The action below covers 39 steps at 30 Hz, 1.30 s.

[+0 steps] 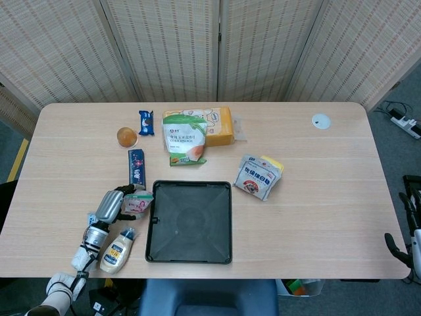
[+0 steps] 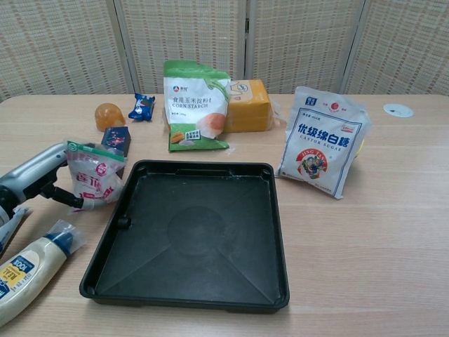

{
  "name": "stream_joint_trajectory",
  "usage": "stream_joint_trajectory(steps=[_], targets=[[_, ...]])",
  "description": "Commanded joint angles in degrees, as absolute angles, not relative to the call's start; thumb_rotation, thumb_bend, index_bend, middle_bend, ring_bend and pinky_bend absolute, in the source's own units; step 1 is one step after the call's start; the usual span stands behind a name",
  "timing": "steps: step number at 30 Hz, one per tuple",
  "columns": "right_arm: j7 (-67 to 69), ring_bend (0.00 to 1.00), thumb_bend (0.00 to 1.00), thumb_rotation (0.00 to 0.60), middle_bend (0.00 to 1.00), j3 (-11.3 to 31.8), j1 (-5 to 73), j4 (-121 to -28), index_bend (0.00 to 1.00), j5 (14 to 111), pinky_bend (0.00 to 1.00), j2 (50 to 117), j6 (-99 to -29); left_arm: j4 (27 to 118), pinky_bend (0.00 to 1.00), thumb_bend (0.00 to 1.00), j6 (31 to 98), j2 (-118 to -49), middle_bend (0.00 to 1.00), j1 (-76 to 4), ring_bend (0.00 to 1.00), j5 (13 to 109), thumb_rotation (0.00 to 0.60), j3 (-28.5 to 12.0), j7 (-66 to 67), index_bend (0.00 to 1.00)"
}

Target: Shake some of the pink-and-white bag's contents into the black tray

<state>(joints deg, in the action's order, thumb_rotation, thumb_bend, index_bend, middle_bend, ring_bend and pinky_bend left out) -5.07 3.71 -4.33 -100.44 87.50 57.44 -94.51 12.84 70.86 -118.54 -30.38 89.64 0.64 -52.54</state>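
My left hand (image 1: 112,206) (image 2: 36,181) grips the pink-and-white bag (image 1: 138,203) (image 2: 95,176) from its left side. The bag stands upright with its green top edge up, right beside the left rim of the black tray (image 1: 191,251) (image 2: 168,288). In the chest view the bag seems to rest on the table. The tray is empty and lies flat near the table's front edge. My right hand (image 1: 400,250) is only partly visible at the far right edge of the head view, off the table.
A mayonnaise bottle (image 1: 116,251) (image 2: 24,270) lies in front of my left hand. A small blue packet (image 1: 136,165) stands behind the bag. Further back are an orange ball (image 1: 127,136), a corn starch bag (image 2: 195,105), a yellow block (image 2: 247,105), and a sugar bag (image 2: 322,149) right of the tray.
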Motion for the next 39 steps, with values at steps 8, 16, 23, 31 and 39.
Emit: stream_joint_trajectory(steps=[8, 16, 23, 31, 39], targets=[[-5.0, 0.03, 0.35, 0.6, 0.0, 3.7, -4.4, -100.3, 0.0, 87.5, 0.04, 57.5, -94.6, 12.6, 0.43, 0.22, 70.6, -118.6, 0.4, -30.5, 0.41, 89.4, 0.6, 0.5, -52.2, 0.35], [-5.0, 0.03, 0.35, 0.6, 0.0, 3.8, -4.5, -100.3, 0.0, 87.4, 0.04, 57.5, -94.6, 12.1, 0.44, 0.25, 69.4, -118.5, 0.41, -30.9, 0.43, 89.4, 0.6, 0.6, -51.7, 0.36], [-4.8, 0.03, 0.35, 0.6, 0.0, 3.8, -4.5, -100.3, 0.0, 87.3, 0.04, 57.6, -94.6, 11.9, 0.44, 0.25, 68.1, -118.4, 0.41, -31.0, 0.43, 89.4, 0.6, 0.8, -51.0, 0.36], [-4.6, 0.03, 0.35, 0.6, 0.0, 3.8, -4.7, -100.1, 0.0, 87.2, 0.04, 57.6, -94.7, 11.7, 0.52, 0.41, 67.8, -118.4, 0.49, -31.3, 0.5, 88.7, 0.6, 0.2, -51.3, 0.4], [-4.4, 0.03, 0.35, 0.6, 0.0, 3.8, -4.8, -100.0, 0.0, 87.4, 0.04, 57.6, -94.9, 11.1, 0.59, 0.48, 67.5, -118.0, 0.57, -31.2, 0.59, 89.1, 0.6, 0.7, -50.9, 0.43]])
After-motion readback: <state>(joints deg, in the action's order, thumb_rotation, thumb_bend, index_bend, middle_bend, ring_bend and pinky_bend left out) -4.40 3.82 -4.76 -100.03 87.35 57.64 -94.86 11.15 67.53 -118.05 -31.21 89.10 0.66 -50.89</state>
